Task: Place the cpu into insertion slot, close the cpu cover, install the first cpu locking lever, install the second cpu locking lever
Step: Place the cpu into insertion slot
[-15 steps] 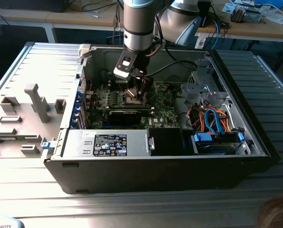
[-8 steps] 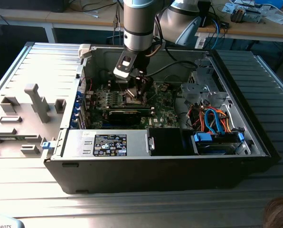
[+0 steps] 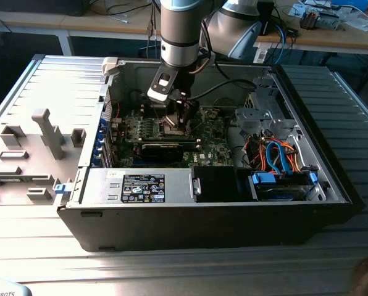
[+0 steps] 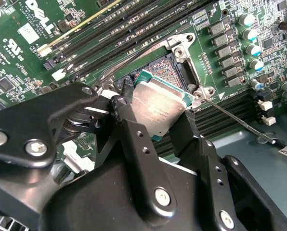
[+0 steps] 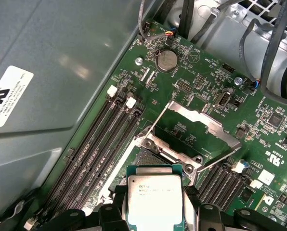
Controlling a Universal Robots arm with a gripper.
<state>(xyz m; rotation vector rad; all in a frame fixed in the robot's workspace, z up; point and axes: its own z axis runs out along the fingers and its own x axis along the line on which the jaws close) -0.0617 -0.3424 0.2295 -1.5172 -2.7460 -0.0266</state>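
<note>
My gripper (image 3: pixel 176 118) reaches down into the open computer case over the green board. It is shut on the cpu (image 5: pixel 155 198), a flat square chip with a silver-grey top, with one black finger (image 4: pixel 125 94) on each side. In both wrist views the cpu (image 4: pixel 159 107) hangs slightly tilted over the insertion slot (image 5: pixel 149 156), whose dark pin field (image 4: pixel 175 72) shows beyond the chip's edge. I cannot tell whether chip and slot touch. The cpu cover (image 5: pixel 201 120), a grey metal frame, stands swung open beside the slot. Two thin wire locking levers (image 5: pixel 159 119) (image 4: pixel 240 120) stick out unlatched.
Long black memory slots (image 5: pixel 105 139) run beside the socket. A black expansion card (image 3: pixel 165 148) lies in front of it, then the power supply (image 3: pixel 153 185). A drive cage with cables (image 3: pixel 276 154) sits at the exterior view's right. A grey fixture plate (image 3: pixel 23 154) lies outside the case.
</note>
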